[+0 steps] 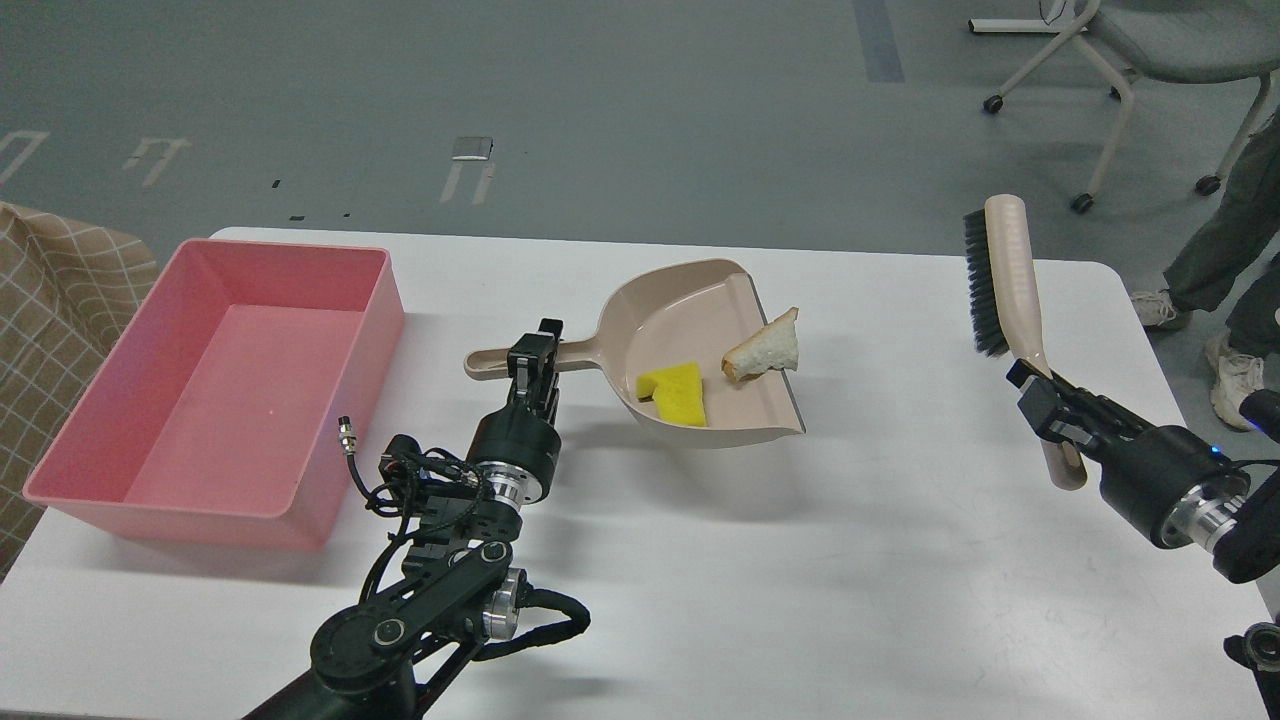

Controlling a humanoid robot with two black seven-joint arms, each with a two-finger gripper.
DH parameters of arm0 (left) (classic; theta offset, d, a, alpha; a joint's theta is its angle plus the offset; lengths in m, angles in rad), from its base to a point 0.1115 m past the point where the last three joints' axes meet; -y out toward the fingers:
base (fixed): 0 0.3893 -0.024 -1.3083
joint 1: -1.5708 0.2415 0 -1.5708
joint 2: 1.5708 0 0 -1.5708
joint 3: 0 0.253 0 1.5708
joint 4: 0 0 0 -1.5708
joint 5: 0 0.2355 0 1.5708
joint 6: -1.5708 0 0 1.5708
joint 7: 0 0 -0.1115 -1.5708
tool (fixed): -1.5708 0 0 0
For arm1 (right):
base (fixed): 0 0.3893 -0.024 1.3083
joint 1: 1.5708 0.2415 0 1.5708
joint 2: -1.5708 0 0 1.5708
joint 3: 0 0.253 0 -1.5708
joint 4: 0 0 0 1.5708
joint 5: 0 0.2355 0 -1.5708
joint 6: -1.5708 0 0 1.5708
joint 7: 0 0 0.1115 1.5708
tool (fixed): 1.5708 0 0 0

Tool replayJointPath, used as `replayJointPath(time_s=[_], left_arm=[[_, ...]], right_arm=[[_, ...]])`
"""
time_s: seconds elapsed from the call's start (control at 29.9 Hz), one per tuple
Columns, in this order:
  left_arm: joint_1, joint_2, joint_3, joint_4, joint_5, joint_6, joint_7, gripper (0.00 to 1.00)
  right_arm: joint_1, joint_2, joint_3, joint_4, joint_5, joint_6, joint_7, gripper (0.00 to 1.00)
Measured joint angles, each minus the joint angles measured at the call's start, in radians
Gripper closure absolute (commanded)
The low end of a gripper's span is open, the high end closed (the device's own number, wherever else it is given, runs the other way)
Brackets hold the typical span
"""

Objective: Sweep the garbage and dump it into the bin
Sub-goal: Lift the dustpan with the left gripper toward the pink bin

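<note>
White tabletop fills the near field, bare at the front edge. Left arm enters low, its left gripper pinching the handle of a beige dustpan; pan appears raised, shadow cast on the table beneath it. Right arm enters from the right edge, right gripper clamped on the lower handle of a beige hand brush, held upright over the table's right side, dark bristles facing left, well apart from the pan.

Inside the pan: yellow notched sponge block lying near the front lip; triangular bread slice, white with tan crust, at the pan's right side, partly over its edge.

Pink plastic bin stands on the left part of the table, nothing inside it, just left of the dustpan handle.

Beyond the table: grey floor with painted marks, wheeled chair far right, a person's legs and sneakers at the right edge, checked fabric far left.
</note>
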Motion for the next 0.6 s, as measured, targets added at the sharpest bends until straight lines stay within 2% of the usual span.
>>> replayJointPath(time_s=[0.6], left_arm=[[-0.102, 0.000, -0.073, -0.005, -0.088, 0.000, 0.003, 0.87]], right_arm=[[-0.009, -0.001, 0.000, -0.001, 0.000, 0.000, 0.000, 0.98]])
